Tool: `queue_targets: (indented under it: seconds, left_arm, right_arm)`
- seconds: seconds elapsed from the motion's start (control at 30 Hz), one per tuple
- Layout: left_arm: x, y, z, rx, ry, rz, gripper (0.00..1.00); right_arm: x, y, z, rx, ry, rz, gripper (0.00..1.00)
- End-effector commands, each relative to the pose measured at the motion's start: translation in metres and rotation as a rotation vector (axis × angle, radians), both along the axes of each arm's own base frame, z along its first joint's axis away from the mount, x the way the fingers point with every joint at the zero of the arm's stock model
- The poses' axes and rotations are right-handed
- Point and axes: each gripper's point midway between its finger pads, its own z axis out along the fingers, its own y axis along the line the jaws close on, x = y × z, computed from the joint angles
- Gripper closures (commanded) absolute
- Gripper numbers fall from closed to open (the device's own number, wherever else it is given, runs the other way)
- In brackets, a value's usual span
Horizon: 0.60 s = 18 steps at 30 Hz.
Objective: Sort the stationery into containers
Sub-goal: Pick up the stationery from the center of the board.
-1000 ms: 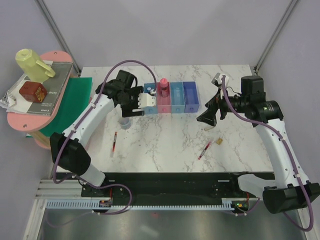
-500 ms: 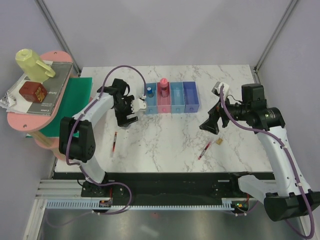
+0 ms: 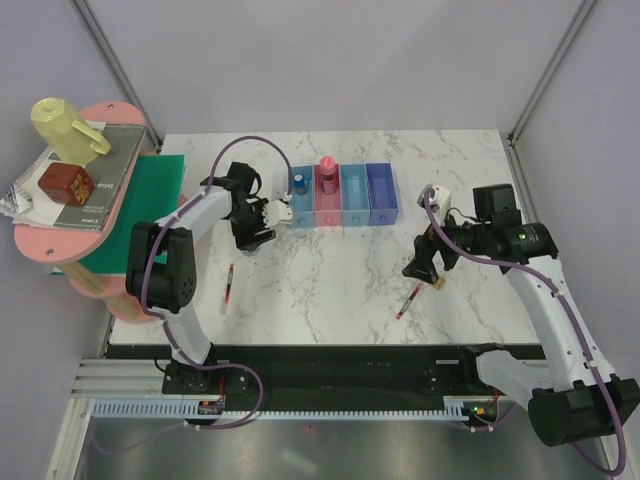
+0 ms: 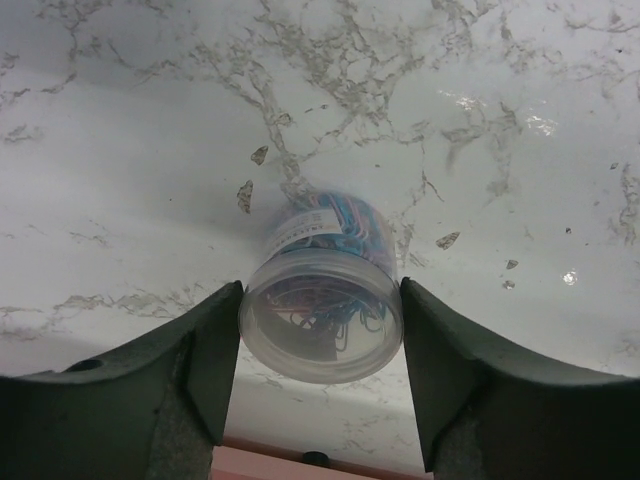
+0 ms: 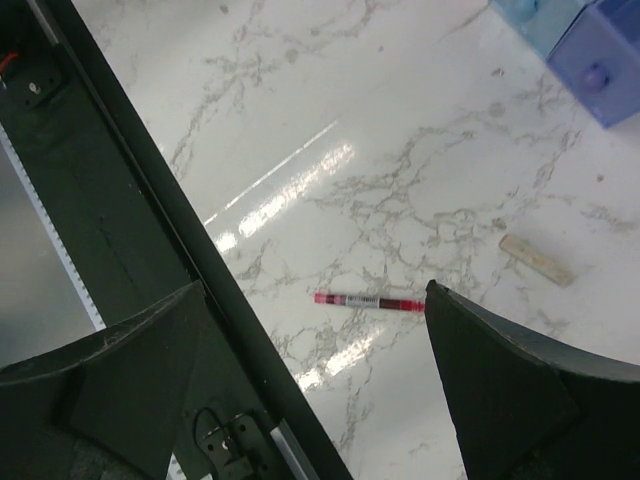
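The left end effector [image 3: 254, 232] is clamped on a clear round jar [image 4: 322, 320]: in the left wrist view its fingers [image 4: 205, 350] touch the jar on both sides. This is left of the tabletop's [image 3: 330, 270] middle, just beside the left end of the bins [image 3: 381, 215].

The right end effector [image 5: 315, 292] is spread wide and grips nothing. It hangs over the tabletop toward the right edge. In the right wrist view a red pen [image 5: 370, 299] lies on the tabletop between the fingers, and a tan block [image 5: 537, 259] lies just beside the pen's tip.

Count:
- Four bins stand in a joined row by the middle of the far edge: blue, pink, light blue, violet.
- There are two red pens; the second pen [image 3: 229, 285] lies toward the near-left corner.
- One pink glue stick [image 3: 327, 170] stands in the pink bin.
- One blue piece [image 3: 299, 182] sits in the blue bin.
- There is one jar and two blocks.
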Motion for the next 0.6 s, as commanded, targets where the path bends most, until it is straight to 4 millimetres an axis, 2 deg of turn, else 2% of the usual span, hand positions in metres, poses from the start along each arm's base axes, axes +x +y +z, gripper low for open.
queue_targets:
  seconds: [0.0,0.1,0.2,0.27,0.3,0.37,0.43,0.47,0.5,0.57]
  left_arm:
    - [0.000,0.004,-0.007,0.008,0.001,0.016,0.41]
    - [-0.004,0.002,-0.006,-0.003,0.007,0.013,0.58]
    - [-0.005,0.003,-0.002,-0.001,0.003,0.011,0.73]
    - [-0.006,0.002,0.003,-0.004,-0.001,0.007,0.80]
    - [-0.003,0.001,0.011,-0.011,-0.020,0.003,0.85]
    - [-0.004,-0.002,0.021,-0.023,-0.033,-0.002,0.86]
    - [0.000,-0.006,0.040,-0.038,-0.062,-0.012,0.87]
    - [0.002,-0.008,0.048,-0.046,-0.078,-0.015,0.88]
    - [0.009,-0.012,0.062,-0.056,-0.110,-0.021,0.88]
    - [0.010,-0.018,0.082,-0.081,-0.134,-0.031,0.89]
  right_arm:
    - [-0.003,-0.024,-0.040,-0.152,0.062,-0.046,0.02]
    - [0.007,-0.027,-0.041,-0.171,0.045,-0.055,0.02]
    - [0.026,-0.041,-0.047,-0.263,0.024,-0.082,0.02]
    - [0.036,-0.054,-0.057,-0.360,-0.003,-0.061,0.02]
    - [0.038,-0.058,-0.062,-0.390,-0.014,-0.042,0.02]
    - [0.045,-0.068,-0.074,-0.472,-0.051,0.014,0.02]
    - [0.047,-0.076,-0.090,-0.532,-0.053,0.054,0.02]
    - [0.054,-0.084,-0.099,-0.596,-0.070,0.083,0.02]
    - [0.054,-0.088,-0.106,-0.619,-0.064,0.105,0.02]
    - [0.060,-0.092,-0.116,-0.662,-0.068,0.157,0.05]
